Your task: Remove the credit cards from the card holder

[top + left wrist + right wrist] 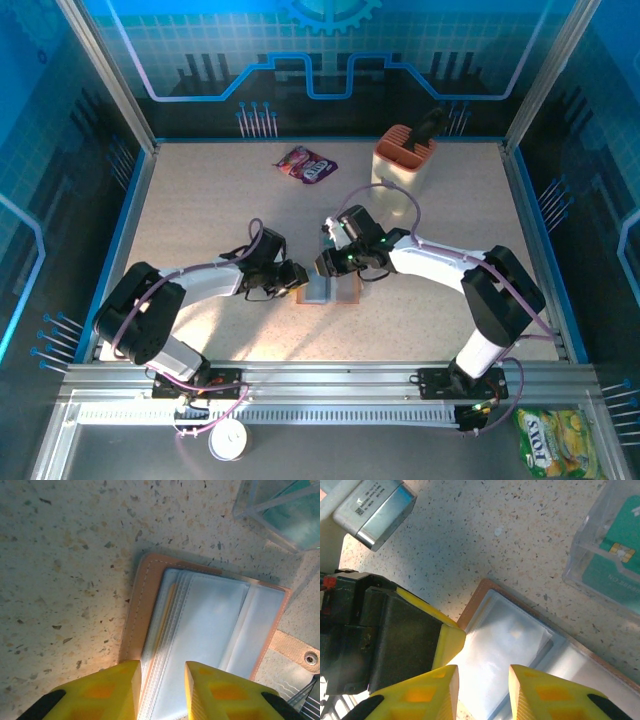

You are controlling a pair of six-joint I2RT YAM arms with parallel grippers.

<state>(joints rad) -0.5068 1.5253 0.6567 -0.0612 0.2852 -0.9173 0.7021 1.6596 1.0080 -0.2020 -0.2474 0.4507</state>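
Note:
The card holder (332, 291) lies open on the table between both grippers, tan leather outside and grey-blue pockets (210, 630) inside. A thin orange card edge (167, 615) peeps from the stacked pockets. A teal credit card with a gold chip (612, 562) lies apart beside it under clear plastic, also seen at the corner of the left wrist view (292, 515). My left gripper (162, 672) stands open, straddling the stitched pocket edge. My right gripper (482, 677) hangs open over the pale pocket (505, 645). One left finger (451, 640) touches the holder's corner.
A purple snack packet (306, 164) and a peach tool caddy (405, 157) stand at the back of the table. The holder's snap strap (295, 650) sticks out at its side. A yellow snack bag (557, 440) lies off the table at the near right.

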